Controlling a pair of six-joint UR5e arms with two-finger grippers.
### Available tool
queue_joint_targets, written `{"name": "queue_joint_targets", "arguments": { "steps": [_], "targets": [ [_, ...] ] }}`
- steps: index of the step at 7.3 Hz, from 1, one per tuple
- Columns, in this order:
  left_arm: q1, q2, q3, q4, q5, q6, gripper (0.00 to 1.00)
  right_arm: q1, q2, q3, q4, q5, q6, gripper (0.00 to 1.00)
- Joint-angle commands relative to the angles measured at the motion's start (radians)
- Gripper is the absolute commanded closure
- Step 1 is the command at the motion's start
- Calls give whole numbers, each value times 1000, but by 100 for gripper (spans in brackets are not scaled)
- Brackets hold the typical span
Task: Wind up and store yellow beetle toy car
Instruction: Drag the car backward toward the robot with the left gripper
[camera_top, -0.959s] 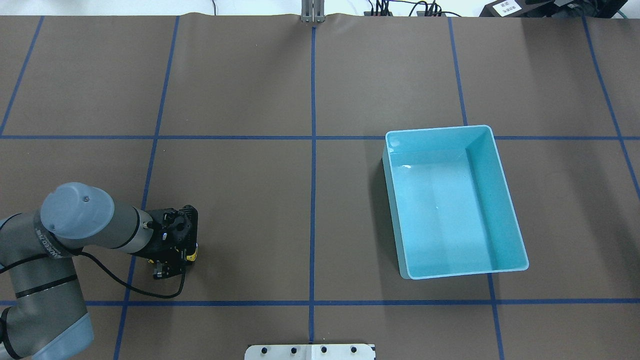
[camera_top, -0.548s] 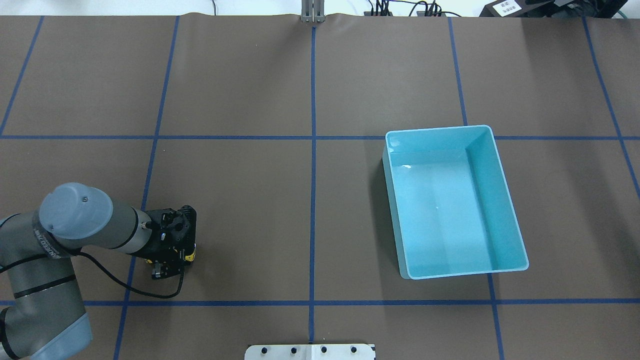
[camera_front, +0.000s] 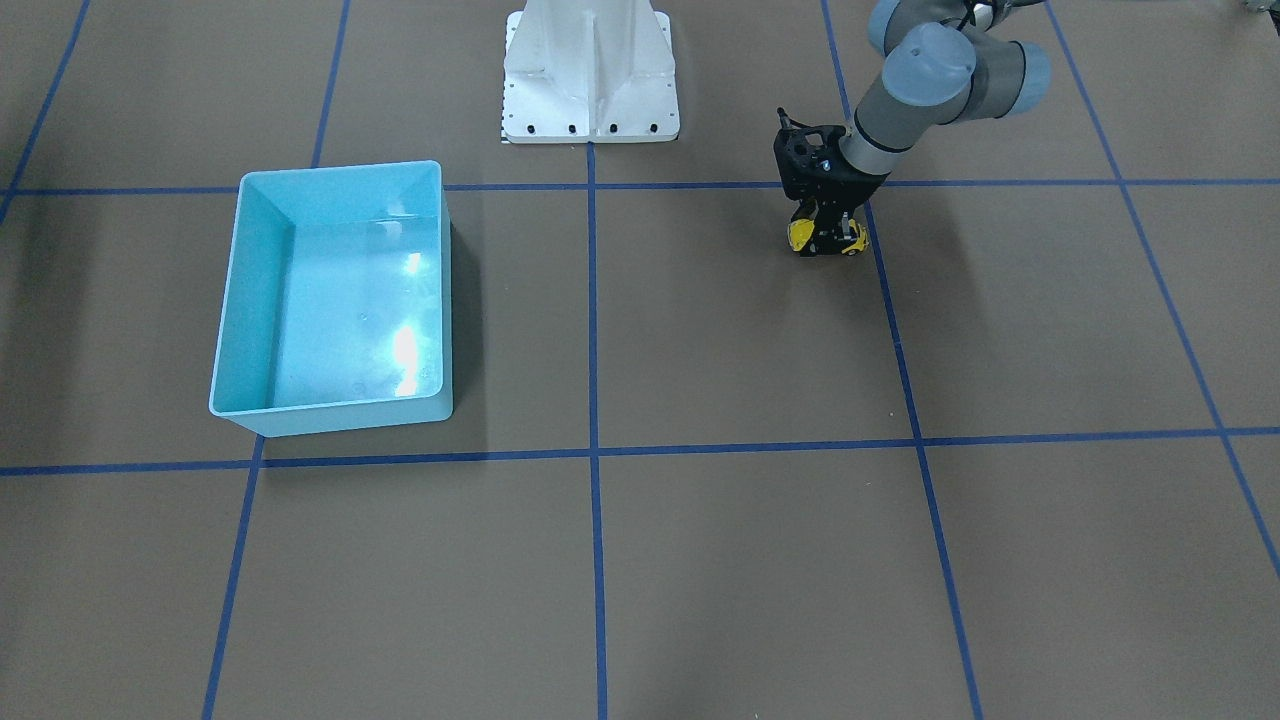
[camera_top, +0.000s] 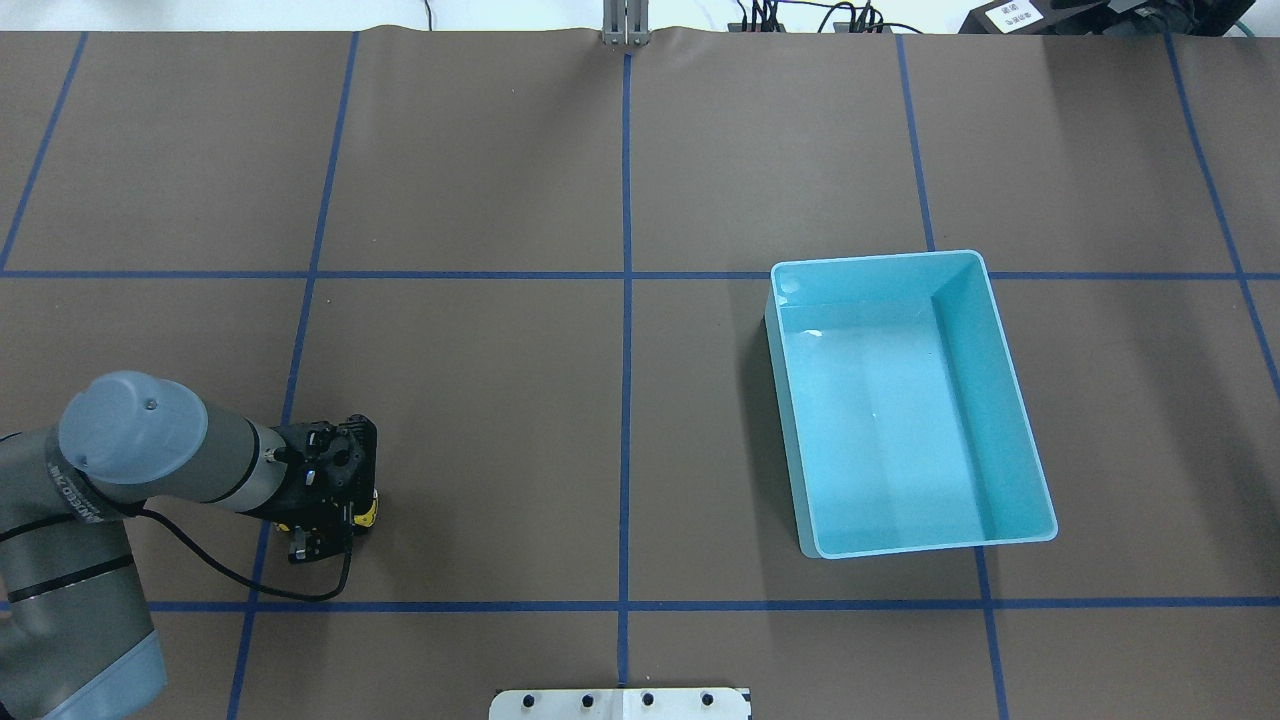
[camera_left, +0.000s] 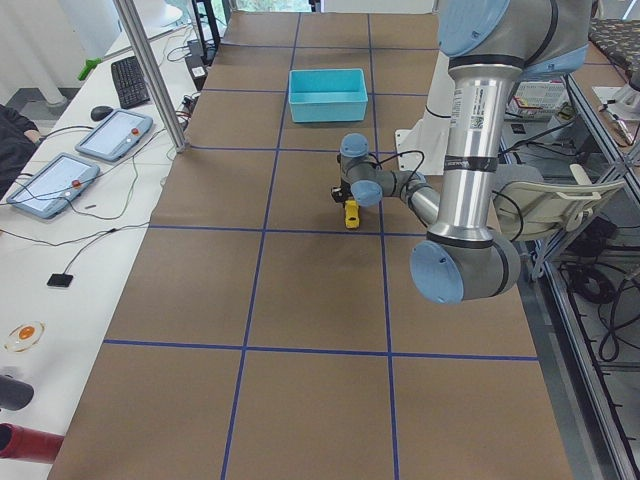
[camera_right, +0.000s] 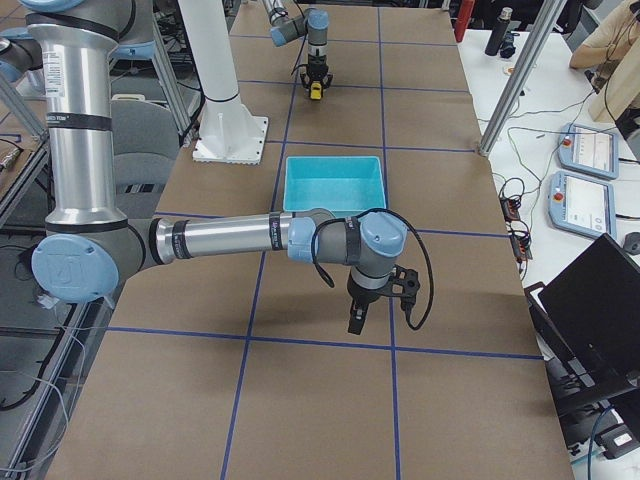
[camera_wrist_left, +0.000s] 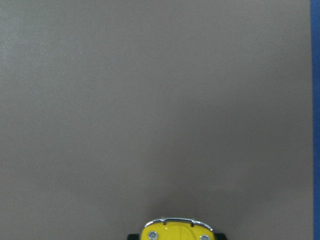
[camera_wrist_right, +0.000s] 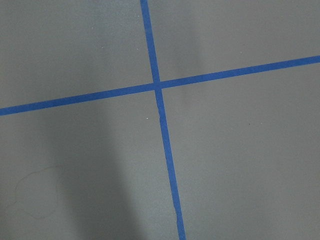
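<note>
One yellow car (camera_front: 799, 236) sits on the left, near part of the tabletop (camera_top: 480, 180). The left gripper (camera_front: 828, 240) stands upright over it, fingers clamped on its sides. One light blue bin (camera_top: 985, 410) stands to the right, well apart from the car, with blue tape lines (camera_top: 626, 400) crossing between them. The right gripper (camera_right: 356, 322) hangs over the tabletop right of the bin; its fingers are apart. The writing on the left arm's band (camera_top: 70, 490) is too small to read.
</note>
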Motion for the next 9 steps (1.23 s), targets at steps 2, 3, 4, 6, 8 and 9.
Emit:
{"name": "queue_joint_targets", "arguments": {
  "steps": [2,3,4,6,8,9],
  "targets": [
    [1,27,-8,-15,1,-2,100,0,0,0,0,1,0,0],
    [1,29,-8,-17,1,-2,100,0,0,0,0,1,0,0],
    [1,32,-6,-17,1,-2,100,0,0,0,0,1,0,0],
    [-1,35,-8,-17,2,-4,100,2,0,0,0,1,0,0],
    [-4,35,-9,-17,1,-4,100,0,0,0,0,1,0,0],
    [-5,33,-6,-20,2,-1,1,0,0,0,0,1,0,0]
  ]
}}
